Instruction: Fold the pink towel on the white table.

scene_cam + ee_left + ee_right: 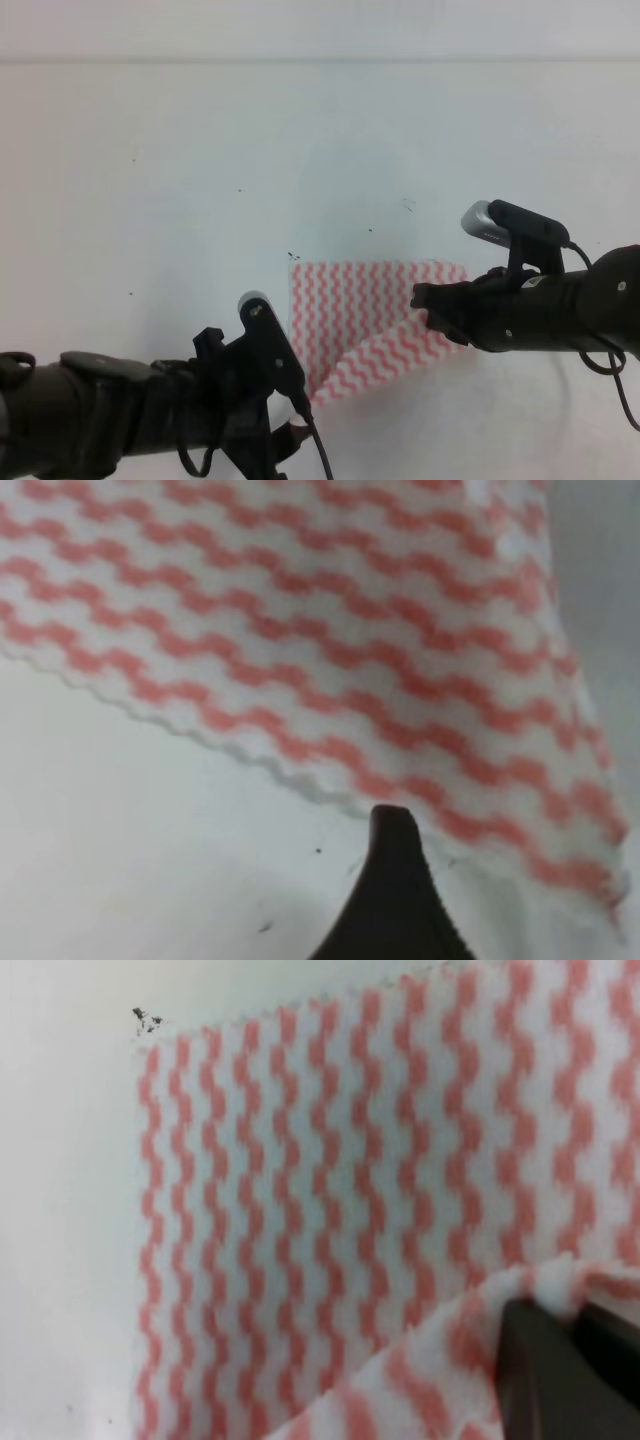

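Two arms work over the white table (150, 130), and the pink towel (345, 300) lies near its middle, between them. We see its far part flat on the table with the stripes running straight, while the near edge is raised and drawn up in a slanted band across the flat part. Our right gripper (432, 305) is clenched on the towel's near right corner; in the right wrist view the dark fingertips (545, 1370) pinch a bunched fold of cloth lifted above the flat layer. Our left gripper (290, 437) sits low at the near left corner, but we cannot tell whether it is clamped or released: in the left wrist view only one dark fingertip (395, 900) shows, just beneath the scalloped edge of the hanging cloth. We judge the towel to be thin, light and limp; it sags and creases wherever it is unsupported, so it will not hold a line by itself. It looks best held by its corners, pinched right at the hem, with both near corners carried level so the fold lands square on the far edge instead of skewed
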Motion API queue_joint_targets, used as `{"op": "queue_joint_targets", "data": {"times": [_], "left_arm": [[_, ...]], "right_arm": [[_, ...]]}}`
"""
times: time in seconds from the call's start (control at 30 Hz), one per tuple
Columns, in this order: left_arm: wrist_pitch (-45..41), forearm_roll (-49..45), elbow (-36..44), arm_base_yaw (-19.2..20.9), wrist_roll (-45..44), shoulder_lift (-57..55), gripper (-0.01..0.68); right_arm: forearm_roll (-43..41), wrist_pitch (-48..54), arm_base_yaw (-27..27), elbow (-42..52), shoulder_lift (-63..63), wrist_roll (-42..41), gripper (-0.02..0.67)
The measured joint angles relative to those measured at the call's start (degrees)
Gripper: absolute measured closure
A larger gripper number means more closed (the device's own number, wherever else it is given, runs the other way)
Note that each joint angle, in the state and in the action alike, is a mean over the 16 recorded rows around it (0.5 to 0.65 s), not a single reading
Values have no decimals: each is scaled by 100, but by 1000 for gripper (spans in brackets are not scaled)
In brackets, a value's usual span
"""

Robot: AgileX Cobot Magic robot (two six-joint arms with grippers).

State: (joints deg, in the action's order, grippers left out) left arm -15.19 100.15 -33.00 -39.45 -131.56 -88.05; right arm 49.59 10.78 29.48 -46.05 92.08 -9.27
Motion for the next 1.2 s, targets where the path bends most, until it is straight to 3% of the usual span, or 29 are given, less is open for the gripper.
{"op": "queue_joint_targets", "data": {"times": [0.53, 0.73, 1.07, 1.2], "left_arm": [[-29, -143, -57, -1, -97, -543, 205], [169, -86, -59, -1, -96, -615, 301], [463, 29, -38, 0, -79, -596, 545], [455, 0, -39, 0, -73, -490, 609]], "right_arm": [[2, 5, -1, -2, 30, 2, 665], [-3, 6, -1, -4, 55, 3, 665], [-43, 9, -1, -4, 43, -4, 665], [-59, 10, -1, -4, 43, -7, 665]]}}
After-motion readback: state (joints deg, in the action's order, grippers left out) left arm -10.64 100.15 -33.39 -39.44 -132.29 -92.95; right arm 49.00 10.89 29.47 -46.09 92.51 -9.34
